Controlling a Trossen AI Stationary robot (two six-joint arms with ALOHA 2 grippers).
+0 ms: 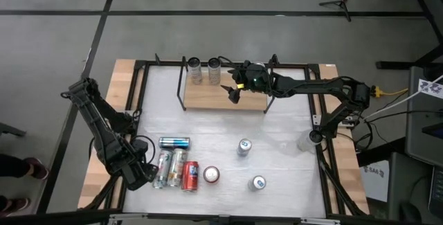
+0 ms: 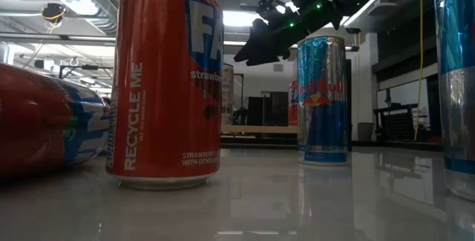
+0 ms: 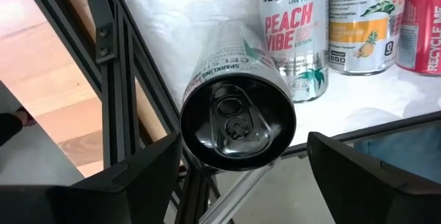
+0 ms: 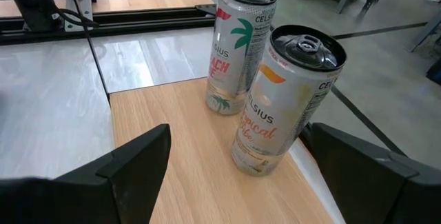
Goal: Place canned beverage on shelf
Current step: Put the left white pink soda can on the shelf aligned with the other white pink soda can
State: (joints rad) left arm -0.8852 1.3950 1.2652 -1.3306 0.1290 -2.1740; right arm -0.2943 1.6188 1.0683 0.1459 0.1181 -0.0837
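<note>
White tabletop (image 1: 277, 124) fills the middle of the frame from above, and everything else sits on it. Toward twelve o'clock stands the shelf (image 1: 208, 95), a light-wood board with thin black uprights at its ends. Two Celsius cans (image 1: 205, 69) already stand upright on it at its eleven-o'clock corner, close together; the high view shows a sliver of space between them.

Next in size are the arms. The right gripper (image 1: 233, 90) hangs over the shelf just beside those two cans, fingers spread and holding nothing. The left gripper (image 1: 144, 174) hangs at about seven o'clock over the table, fingers apart above a standing can without closing on it.

That can is a Celsius can standing upright, its black top facing the wrist camera. It belongs to the cluster of cans (image 1: 176, 166) at seven o'clock: three lying, plus a red can (image 1: 190, 176) on its side. Another red can (image 1: 211, 176) stands just beside them, and two slim blue-and-silver cans (image 1: 249, 164) stand around five o'clock.

I judge a full can fairly heavy for its size, stiff if sealed, with smooth slippery walls that dent under a hard pinch. Lying down, it will likely roll. The best hold is across the middle of the cylinder, fingers squarely opposite each other, firm but not crushing, so it can be lifted upright to the shelf.
</note>
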